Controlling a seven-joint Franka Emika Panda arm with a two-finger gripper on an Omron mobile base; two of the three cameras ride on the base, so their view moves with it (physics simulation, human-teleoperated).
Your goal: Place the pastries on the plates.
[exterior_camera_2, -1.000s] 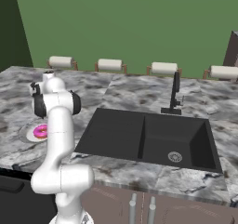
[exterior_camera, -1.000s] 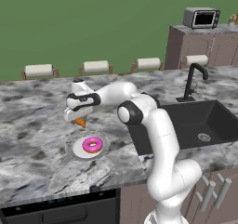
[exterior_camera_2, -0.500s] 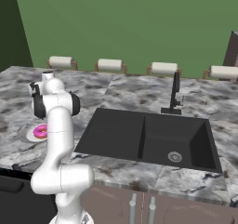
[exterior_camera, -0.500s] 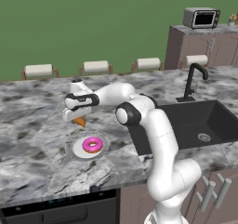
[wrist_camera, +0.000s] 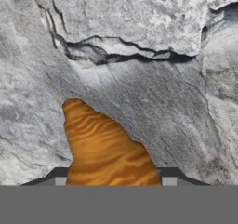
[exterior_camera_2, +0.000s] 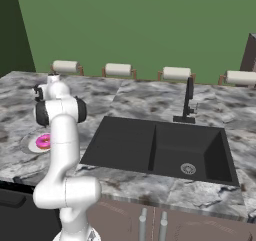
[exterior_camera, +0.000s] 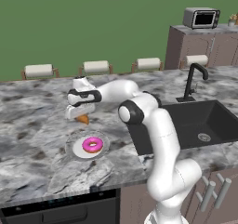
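Donut: the ring donut with bright pink icing (exterior_camera: 93,145) lies on the round plate with white centre and grey translucent rim (exterior_camera: 74,149), close to the counter's front edge. That half of the job looks finished.
Counter: grey-veined marble worktop (exterior_camera: 28,125) runs under everything here.
Gripper: the two-finger gripper (exterior_camera: 80,115) hangs just past the plate, at about 12 o'clock from the donut, pointing down.
Jaws: pinching the golden-brown crescent croissant (wrist_camera: 109,151), one dark tip at each side of its broad end in the hand view.
Croissant: its orange tip (exterior_camera: 83,119) pokes out below the fingers, off the marble as far as I can judge.
Long axis: in the hand view it runs away from the fingertips toward 11 o'clock, narrowing to a point.
Turning relation: the croissant sits straight below the gripper, between the tips, so whatever comes next carries it along.
Second plate: I cannot spot the blue one from here.
Further back: black sink basin (exterior_camera_2: 155,147) to the arm's right, with a black tap (exterior_camera_2: 188,99) behind it.
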